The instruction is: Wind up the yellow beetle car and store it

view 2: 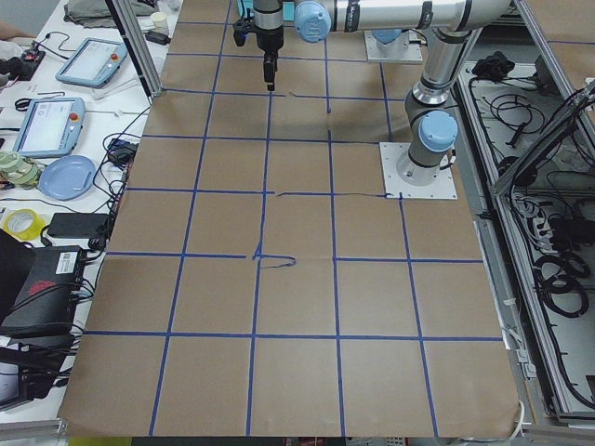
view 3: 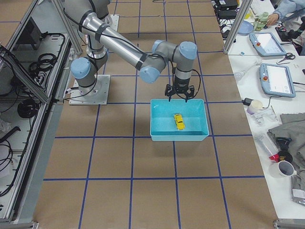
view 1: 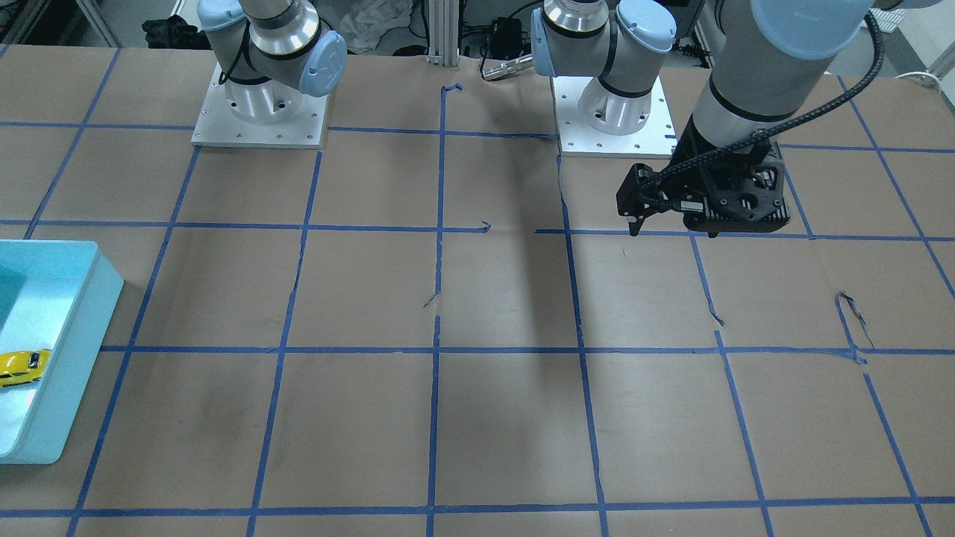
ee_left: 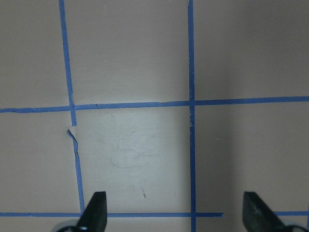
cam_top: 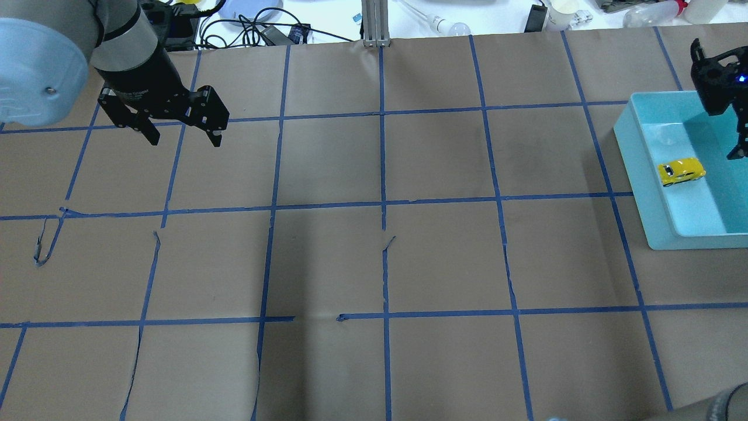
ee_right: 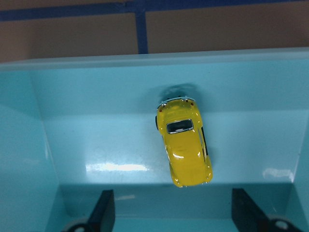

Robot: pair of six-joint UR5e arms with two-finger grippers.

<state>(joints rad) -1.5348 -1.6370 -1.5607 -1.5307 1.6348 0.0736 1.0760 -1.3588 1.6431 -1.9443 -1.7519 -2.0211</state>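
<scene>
Hanging spread wide with nothing pinched, the jaws of the right gripper (ee_right: 175, 212) are held above the small glossy yellow beetle car (ee_right: 184, 145). The car is resting on its wheels on the floor of a shallow light-blue plastic bin (ee_right: 145, 60) by the right edge of the paper-covered table (cam_top: 380, 263). It is judged stored, so no grip is needed. The left gripper (ee_left: 175, 212), jaws likewise spread, is held over bare paper toward the left edge, presumably parked out of the way.
</scene>
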